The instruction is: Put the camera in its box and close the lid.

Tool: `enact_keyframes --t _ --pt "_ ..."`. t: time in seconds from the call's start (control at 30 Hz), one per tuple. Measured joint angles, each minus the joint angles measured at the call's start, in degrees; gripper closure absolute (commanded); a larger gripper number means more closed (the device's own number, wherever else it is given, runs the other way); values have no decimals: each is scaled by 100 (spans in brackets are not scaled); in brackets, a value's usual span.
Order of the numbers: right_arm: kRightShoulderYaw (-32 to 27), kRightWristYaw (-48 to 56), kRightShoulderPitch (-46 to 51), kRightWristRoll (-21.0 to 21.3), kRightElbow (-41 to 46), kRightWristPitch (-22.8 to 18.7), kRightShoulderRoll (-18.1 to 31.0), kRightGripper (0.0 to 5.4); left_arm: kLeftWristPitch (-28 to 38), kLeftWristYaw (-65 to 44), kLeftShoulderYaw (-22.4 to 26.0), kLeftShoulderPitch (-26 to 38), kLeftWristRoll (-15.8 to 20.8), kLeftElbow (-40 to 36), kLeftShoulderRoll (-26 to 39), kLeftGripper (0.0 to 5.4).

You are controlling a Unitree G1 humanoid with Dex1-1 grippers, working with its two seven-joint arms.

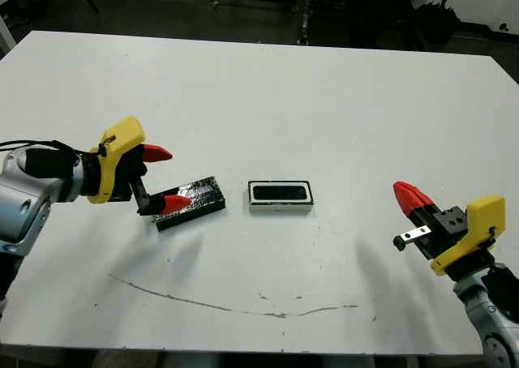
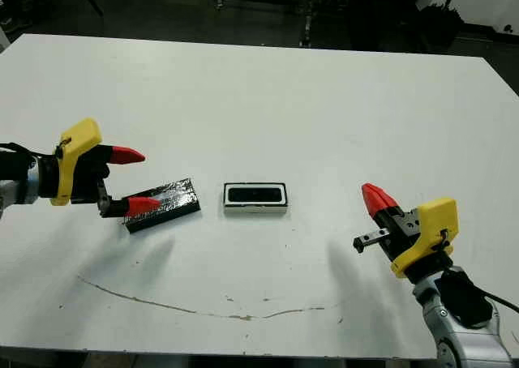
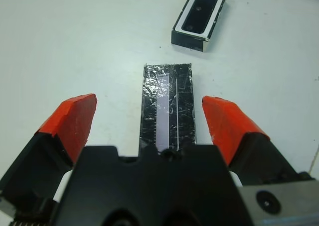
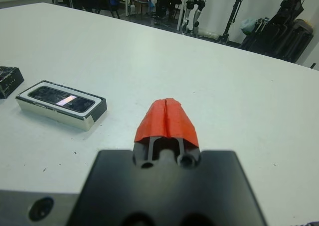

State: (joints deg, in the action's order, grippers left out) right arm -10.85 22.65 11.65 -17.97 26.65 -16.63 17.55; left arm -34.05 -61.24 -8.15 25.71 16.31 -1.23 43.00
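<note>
The camera lies inside the box, a shallow white tray with a black rim at mid-table. Just left of it the lid, a glossy wrinkled black slab, lies flat on the table. My left gripper is open at the lid's left end. In the left wrist view the lid runs lengthwise between the two red fingers, with a gap on each side. My right gripper is shut on nothing, well to the right of the box, and its wrist view shows the box ahead.
The white table stretches wide behind the objects. A thin dark scratch runs along its near part. Dark stands and equipment sit beyond the far edge.
</note>
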Motion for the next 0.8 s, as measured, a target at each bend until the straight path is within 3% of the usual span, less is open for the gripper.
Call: enact_keyframes --t 0.3,0.8 --pt "13 11 2 -13 -4 13 0 539 226 -153 -45 -1 -27 50 -4 0" --pt "13 11 38 -101 -1 14 1 539 1152 -252 -228 -37 -452 369 -18 0"
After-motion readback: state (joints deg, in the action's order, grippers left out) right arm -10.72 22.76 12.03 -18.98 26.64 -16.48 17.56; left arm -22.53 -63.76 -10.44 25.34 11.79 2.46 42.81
